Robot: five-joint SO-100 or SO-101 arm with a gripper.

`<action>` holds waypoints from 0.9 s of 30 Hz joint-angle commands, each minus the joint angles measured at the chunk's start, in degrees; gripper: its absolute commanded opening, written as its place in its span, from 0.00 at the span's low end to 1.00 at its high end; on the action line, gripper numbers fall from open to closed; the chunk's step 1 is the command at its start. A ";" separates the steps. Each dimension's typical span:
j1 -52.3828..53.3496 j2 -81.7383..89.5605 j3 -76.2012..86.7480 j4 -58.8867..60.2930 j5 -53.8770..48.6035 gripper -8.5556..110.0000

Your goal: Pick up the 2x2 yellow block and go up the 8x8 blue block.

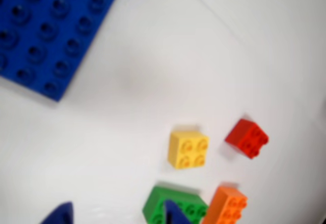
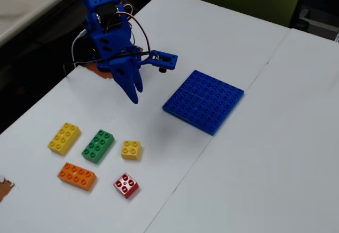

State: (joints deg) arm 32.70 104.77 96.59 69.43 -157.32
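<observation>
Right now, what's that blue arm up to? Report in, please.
Hand empty, in the air, above the table. 2x2 yellow block untouched on the table. 8x8 blue block bare. Nothing in the way.

The blue arm point(image 2: 108, 29) bends over, and its gripper point(image 2: 135, 91) points down, up in the air. The fingers point(image 2: 131, 84) sit apart and hold nothing. In the wrist view, two blue finger tips point(image 1: 175, 213) peek in at the bottom edge.
</observation>
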 commanded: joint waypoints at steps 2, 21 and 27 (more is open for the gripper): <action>2.81 -11.34 -16.00 6.59 -5.98 0.28; 11.34 -45.00 -49.04 6.24 2.46 0.31; 10.63 -49.13 -52.91 5.71 2.29 0.31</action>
State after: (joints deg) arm 44.03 55.63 47.11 75.67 -154.51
